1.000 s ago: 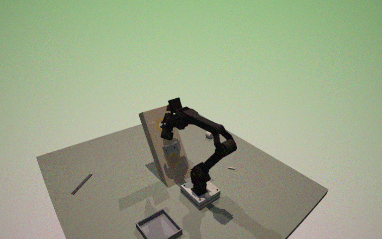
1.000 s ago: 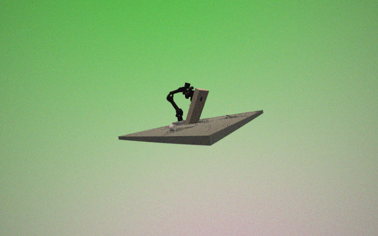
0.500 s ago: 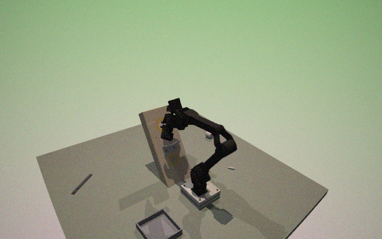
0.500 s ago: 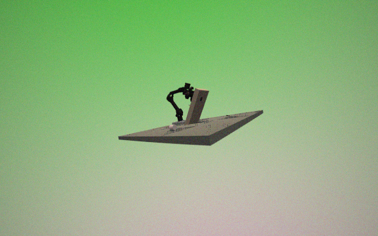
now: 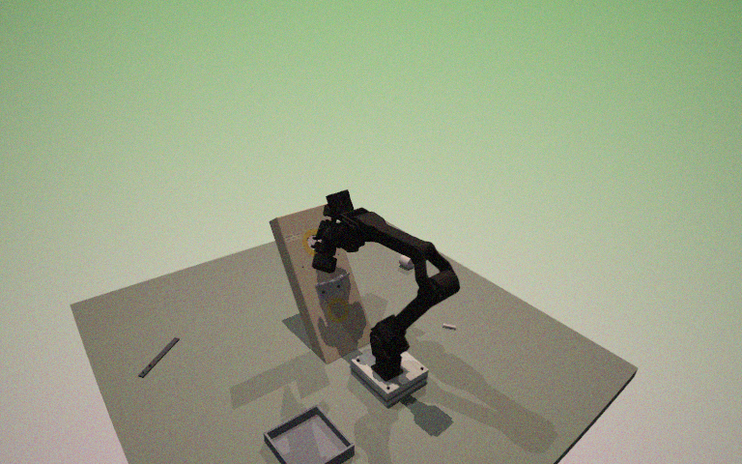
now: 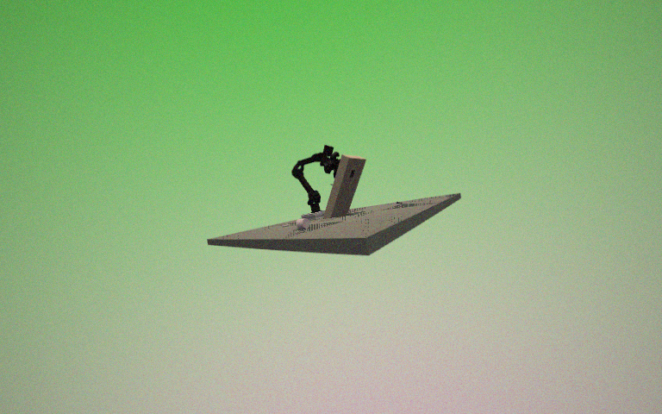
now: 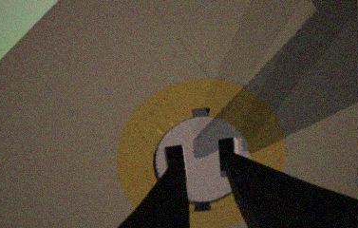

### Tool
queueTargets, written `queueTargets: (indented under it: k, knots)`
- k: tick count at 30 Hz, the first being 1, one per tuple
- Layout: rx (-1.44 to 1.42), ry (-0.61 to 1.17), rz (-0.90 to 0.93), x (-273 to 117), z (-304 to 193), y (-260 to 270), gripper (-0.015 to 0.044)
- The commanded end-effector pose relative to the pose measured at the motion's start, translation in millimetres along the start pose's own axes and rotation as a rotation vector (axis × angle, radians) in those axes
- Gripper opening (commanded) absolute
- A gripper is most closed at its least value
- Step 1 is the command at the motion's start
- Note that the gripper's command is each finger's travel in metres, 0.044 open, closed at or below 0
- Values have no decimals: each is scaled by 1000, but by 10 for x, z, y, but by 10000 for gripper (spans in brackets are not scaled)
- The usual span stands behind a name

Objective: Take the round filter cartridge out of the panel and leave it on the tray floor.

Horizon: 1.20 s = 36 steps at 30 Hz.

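The gripper point(image 7: 199, 151) is held just short of the leaning tan service panel point(image 5: 298, 270), its two flat black fingers set narrowly apart and just in front of the two slots of the round, pale filter cartridge point(image 7: 199, 166). They pinch nothing between them. The cartridge sits flush inside a matte yellow ring point(image 7: 138, 138) (two small grey tabs on its edge). The square grey tray point(image 5: 308, 441) lies near, well apart.
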<state>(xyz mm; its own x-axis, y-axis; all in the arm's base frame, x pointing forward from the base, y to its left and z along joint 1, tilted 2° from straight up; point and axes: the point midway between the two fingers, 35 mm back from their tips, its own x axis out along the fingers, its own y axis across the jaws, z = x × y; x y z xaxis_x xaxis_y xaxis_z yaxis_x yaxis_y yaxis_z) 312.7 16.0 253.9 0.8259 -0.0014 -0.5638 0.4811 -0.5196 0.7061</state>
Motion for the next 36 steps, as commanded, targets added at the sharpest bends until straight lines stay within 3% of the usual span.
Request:
queueTargets:
  k: [1,36]
  knots:
    - [-3,3,-3,-2,-11,6,95]
    - [-3,3,-3,28,0,-13,95]
